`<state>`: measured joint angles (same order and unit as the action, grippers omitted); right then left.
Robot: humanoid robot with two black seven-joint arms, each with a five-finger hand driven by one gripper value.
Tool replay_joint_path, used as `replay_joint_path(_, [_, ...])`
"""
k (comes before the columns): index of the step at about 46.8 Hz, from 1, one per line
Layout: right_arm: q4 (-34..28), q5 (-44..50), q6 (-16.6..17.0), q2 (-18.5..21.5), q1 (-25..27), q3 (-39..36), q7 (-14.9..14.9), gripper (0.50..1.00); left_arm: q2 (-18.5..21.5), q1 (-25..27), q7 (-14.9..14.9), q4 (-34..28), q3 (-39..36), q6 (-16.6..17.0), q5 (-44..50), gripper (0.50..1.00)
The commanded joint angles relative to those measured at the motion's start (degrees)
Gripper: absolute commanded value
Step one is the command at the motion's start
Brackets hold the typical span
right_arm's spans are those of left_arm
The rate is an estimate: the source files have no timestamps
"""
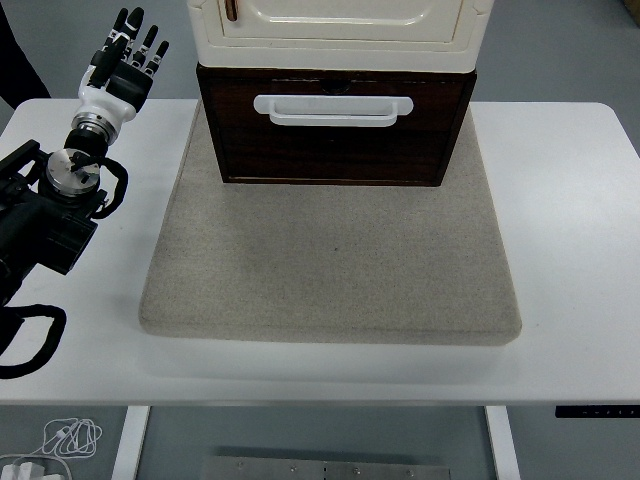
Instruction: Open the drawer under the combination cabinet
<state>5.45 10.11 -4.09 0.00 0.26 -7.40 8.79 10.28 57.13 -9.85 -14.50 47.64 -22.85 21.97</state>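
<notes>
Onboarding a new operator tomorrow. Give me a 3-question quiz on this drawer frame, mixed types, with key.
1. True or false: the dark brown wooden drawer under the cream cabinet is already pulled far out over the grey felt mat.
2. Multiple choice: where is the left hand? A. gripping the white bar handle B. raised above the white table, left of the cabinet, fingers spread C. flat on the mat
3. Fill in: the drawer handle runs ____ across the drawer front.

Key
1. False: the drawer front sits roughly in line with the cabinet front.
2. B
3. horizontally
</notes>
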Motion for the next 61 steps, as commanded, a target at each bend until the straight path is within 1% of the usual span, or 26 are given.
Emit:
replay_joint_path(1, [-0.01,0.0,0.05,0.0,0.0,0.01,0.0,0.926,0.0,0.0,-0.08,0.0,0.0,0.0,0.0,1.0])
replay_joint_path(15, [-0.01,0.0,-0.04,0.0,0.0,0.01,0.0,0.926,0.09,0.0,-0.08,0.09,0.09,0.0,-0.09,1.0])
replay_joint_path(23, [-0.01,0.0,0.05,0.0,0.0,0.01,0.0,0.926,1.4,0.0,0.0,0.44,-0.09,0.0,-0.09,1.0])
replay_joint_path(42, [-0.01,0.0,-0.04,0.0,0.0,0.01,0.0,0.926,8.43,-0.61,0.09,0.7,-0.79,0.7,-0.26,1.0])
replay_joint_path(49, [-0.01,0.0,-0.04,0.0,0.0,0.01,0.0,0.926,12.3,-1.31,0.27,-0.26,-1.14,0.18,-0.88,1.0])
replay_joint_path(54, [-0.01,0.0,-0.04,0.0,0.0,0.01,0.0,0.926,15.02,-2.1,0.53,-1.58,-4.12,-0.09,-1.93,1.0])
replay_joint_path(59, [-0.01,0.0,0.05,0.0,0.0,-0.07,0.0,0.926,18.89,-2.63,0.36,-4.56,-8.43,-0.09,-2.2,1.0])
replay_joint_path(61, [-0.01,0.0,-0.04,0.0,0.0,-0.07,0.0,0.926,21.0,-2.63,0.27,-6.23,-9.66,0.0,-2.28,1.0])
